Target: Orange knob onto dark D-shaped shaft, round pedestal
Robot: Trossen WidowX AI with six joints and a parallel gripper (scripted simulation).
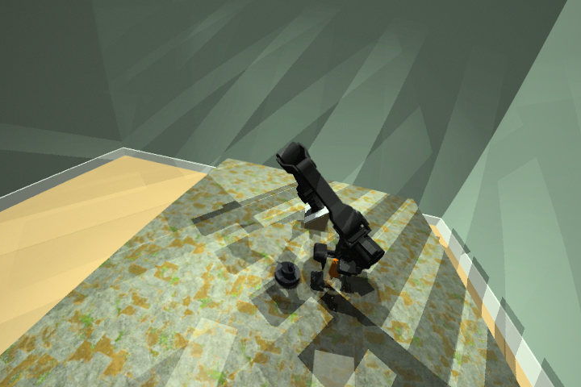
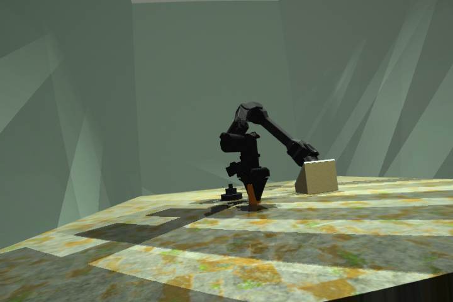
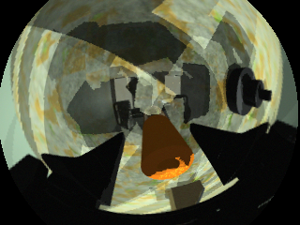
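The orange knob (image 1: 334, 268) (image 2: 251, 194) (image 3: 161, 141) stands upright on the table, mostly in shadow in the wrist view. Its hole faces up and looks dark; its flat side cannot be made out. My gripper (image 2: 254, 199) (image 3: 157, 131) points down around the knob and is open, with one finger on each side and gaps to the knob in the wrist view. The dark round pedestal (image 1: 281, 278) (image 2: 231, 196) (image 3: 239, 91) stands beside the knob, to the right in the wrist view. Its shaft (image 2: 230, 186) (image 3: 266, 95) is bare.
A tan wedge-shaped block (image 1: 316, 223) (image 2: 321, 177) (image 3: 187, 194) with a pale top stands at the arm's base. The patterned table (image 1: 163, 310) (image 2: 234, 241) carries dark shadows of the arm around the knob and pedestal.
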